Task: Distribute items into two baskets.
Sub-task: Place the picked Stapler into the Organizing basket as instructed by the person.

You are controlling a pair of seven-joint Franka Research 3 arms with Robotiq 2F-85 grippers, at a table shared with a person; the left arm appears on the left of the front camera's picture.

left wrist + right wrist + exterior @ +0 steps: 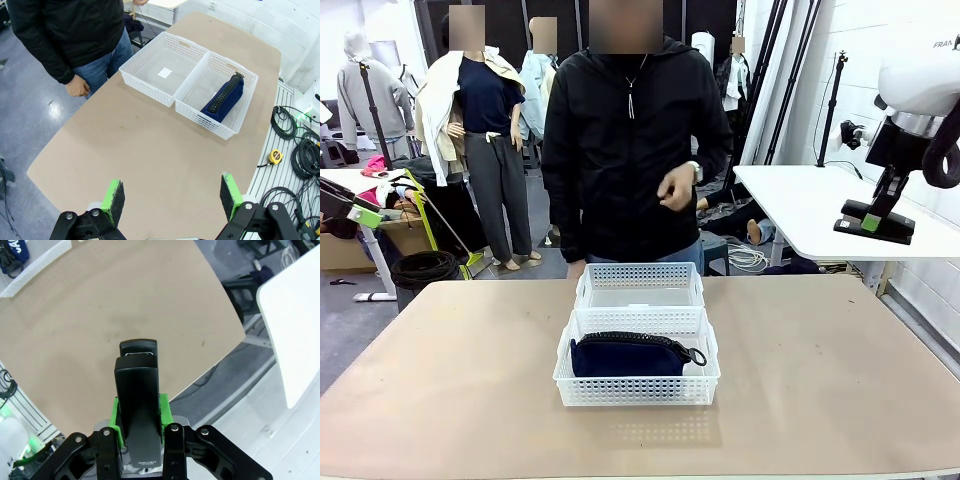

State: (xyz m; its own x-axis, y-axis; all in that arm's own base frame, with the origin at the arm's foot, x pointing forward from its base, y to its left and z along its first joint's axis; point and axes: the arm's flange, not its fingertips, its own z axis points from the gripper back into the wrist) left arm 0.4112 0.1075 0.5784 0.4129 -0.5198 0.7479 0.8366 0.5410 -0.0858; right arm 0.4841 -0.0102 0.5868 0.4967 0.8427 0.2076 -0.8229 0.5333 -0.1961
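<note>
Two white lattice baskets stand end to end at the table's middle. The near basket point(638, 390) point(207, 120) holds the navy pouch point(625, 358) point(225, 96), lying lengthwise with its zipper up. The far basket point(640, 272) point(145, 82) holds nothing but its label. High above the table's right side, my right gripper point(870, 222) point(139, 412) is shut on the black stapler point(890, 232) point(137, 385), its green pads clamping the sides. My left gripper point(172, 197) is open, high over the table's left end, well away from the baskets.
A person stands at the far side behind the baskets, one hand point(675, 190) raised at chest height. The brown table point(470, 380) lies bare around the baskets. A white table point(820, 210) stands back right. Cables and a yellow tape measure point(274, 156) lie beside the table.
</note>
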